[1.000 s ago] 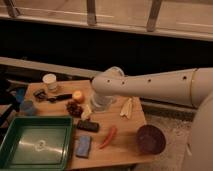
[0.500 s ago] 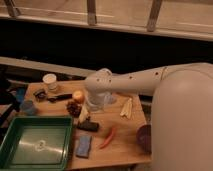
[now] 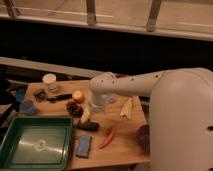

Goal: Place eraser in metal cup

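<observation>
dim warm light, soft blur throughout; gripper [image 3: 98, 104] shadowed over the table [image 3: 124, 142].

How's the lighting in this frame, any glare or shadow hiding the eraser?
Camera view: dim and warm overall, dark band behind the table. No glare on the eraser, dark but visible near the gripper over mid-table; the white arm is dimly lit.

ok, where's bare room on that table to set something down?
Bare wood between the red chili, the yellow strips and the dark bowl; also inside the green tray. Crowded: the back left from the white cup to the pinecone, and the middle, where the gripper hangs over the eraser.
</observation>
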### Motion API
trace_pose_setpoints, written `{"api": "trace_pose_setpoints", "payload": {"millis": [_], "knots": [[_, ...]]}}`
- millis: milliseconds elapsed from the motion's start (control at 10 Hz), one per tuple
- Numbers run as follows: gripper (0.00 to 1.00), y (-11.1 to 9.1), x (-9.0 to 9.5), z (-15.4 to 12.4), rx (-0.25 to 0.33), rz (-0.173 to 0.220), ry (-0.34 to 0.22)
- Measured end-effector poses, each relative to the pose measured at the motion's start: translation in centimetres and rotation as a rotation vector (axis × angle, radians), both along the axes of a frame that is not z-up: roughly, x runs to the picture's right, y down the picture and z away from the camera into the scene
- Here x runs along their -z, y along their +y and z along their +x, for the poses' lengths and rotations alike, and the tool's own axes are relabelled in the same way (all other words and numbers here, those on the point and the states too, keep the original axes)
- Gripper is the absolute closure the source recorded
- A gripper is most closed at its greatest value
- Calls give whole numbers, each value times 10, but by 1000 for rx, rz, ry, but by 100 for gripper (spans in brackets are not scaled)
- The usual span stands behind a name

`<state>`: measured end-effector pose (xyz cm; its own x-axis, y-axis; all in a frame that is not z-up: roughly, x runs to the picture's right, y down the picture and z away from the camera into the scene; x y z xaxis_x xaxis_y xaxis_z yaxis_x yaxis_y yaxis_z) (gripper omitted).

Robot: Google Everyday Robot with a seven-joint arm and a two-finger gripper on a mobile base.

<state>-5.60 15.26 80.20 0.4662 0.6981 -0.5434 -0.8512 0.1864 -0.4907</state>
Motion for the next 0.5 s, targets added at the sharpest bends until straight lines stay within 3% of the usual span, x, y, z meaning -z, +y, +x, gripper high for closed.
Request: {"api": "trace_pose_setpoints", "payload": {"millis": [300,500], "knots": [[20,1,-1,0,8,7,0],[20,4,-10,-15,33,25,-6]]}}
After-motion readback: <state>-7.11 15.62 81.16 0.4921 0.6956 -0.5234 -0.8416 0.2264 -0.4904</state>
